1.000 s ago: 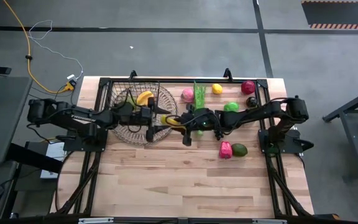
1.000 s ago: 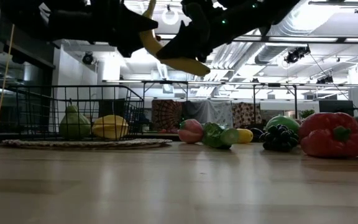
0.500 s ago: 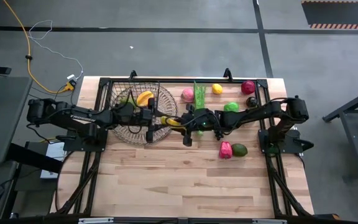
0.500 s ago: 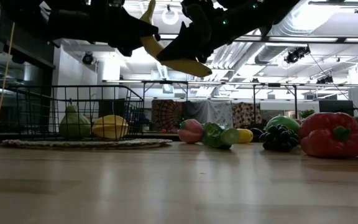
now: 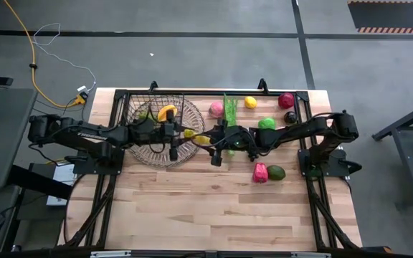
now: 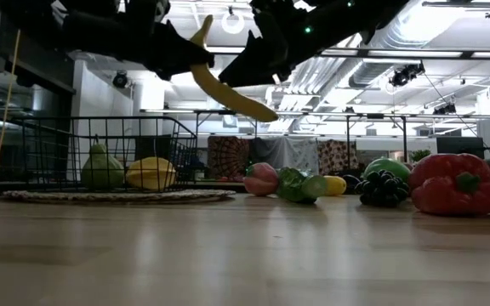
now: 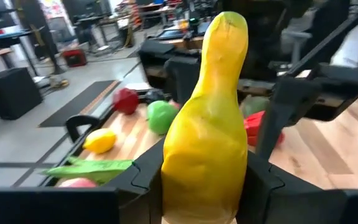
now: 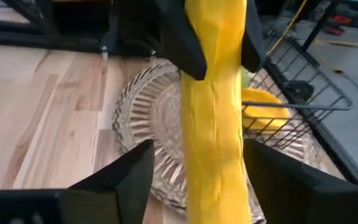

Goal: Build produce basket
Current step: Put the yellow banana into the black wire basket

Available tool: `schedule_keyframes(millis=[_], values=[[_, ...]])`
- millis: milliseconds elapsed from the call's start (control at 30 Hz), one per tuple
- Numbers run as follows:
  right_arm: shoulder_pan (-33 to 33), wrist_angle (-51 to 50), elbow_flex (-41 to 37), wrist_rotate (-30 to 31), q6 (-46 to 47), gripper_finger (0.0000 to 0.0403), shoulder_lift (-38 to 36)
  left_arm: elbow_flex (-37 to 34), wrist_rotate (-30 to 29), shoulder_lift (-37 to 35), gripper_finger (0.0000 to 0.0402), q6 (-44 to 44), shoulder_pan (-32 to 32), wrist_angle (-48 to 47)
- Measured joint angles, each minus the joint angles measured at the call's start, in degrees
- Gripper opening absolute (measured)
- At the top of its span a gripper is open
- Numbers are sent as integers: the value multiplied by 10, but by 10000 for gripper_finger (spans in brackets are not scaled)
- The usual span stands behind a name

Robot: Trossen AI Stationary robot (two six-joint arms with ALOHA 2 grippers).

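A yellow banana (image 5: 196, 136) hangs in the air between my two grippers, right of the basket. My left gripper (image 5: 185, 134) is shut on it. My right gripper (image 8: 201, 180) is open, with a finger on either side of the banana (image 8: 213, 124); whether one touches it, I cannot tell. The black wire basket (image 5: 136, 101) stands on a round wicker tray (image 5: 143, 152) and holds a green pear (image 6: 102, 167) and a yellow fruit (image 6: 150, 173). More produce lies at the table's far right: a peach (image 5: 216, 109), a lemon (image 5: 250, 102) and grapes (image 5: 290, 117). My left gripper pinches the banana's left end (image 7: 201, 168) between its two fingers (image 7: 145, 177). It comes level from the table's left, the fingers lying along the fruit. The banana is lifted clear and tilted, its free end (image 6: 266, 113) drooping toward the right gripper.
A long green stalk (image 5: 229, 107), a green fruit (image 5: 266, 123) and a red apple (image 5: 286, 100) lie near the far edge. A red pepper (image 5: 259, 173) and an avocado (image 5: 276, 173) sit right of centre. The table's near half (image 5: 206, 215) is bare wood.
The banana has tipped: in the low view its free end now hangs lower than before. It has also shifted slightly toward the basket along with my left gripper.
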Motion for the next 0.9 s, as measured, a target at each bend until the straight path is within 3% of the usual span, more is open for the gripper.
schedule_keyframes(millis=[267, 533, 733, 900], values=[[0, -76, -9, 11, 0, 249, -46, 0, -5, -131, 113, -29, 20, -142], [-9, 17, -151, 100, -2, 249, -152, -46, -5, -281, 119, -34, 22, -186], [-31, 125, -264, 60, 22, 249, -266, -84, -18, -358, 120, -34, 39, -176], [-37, 154, -299, 37, 37, 249, -314, -96, -16, -377, 121, -37, 53, -172]])
